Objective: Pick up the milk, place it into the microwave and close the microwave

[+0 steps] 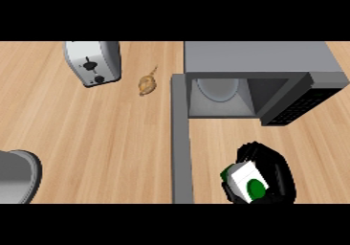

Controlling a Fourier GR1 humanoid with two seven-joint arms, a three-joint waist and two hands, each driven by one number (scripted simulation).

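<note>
The milk [246,179] is a white carton with a green round mark, held at the lower right of the head view. My right hand [273,174] is curled round it from the right and behind, hiding much of the carton. The grey microwave [259,60] stands at the upper right with its cavity [220,98] open toward me and a round plate inside. Its door [180,143] is swung wide open, running down the middle as a long grey strip left of the carton. The carton is in front of the cavity, outside it. My left hand does not show.
A silver toaster [93,62] stands at the upper left. A small tan object [147,84] lies on the wooden counter [86,124] between toaster and microwave. A grey round pan-like item [12,177] sits at the lower left edge.
</note>
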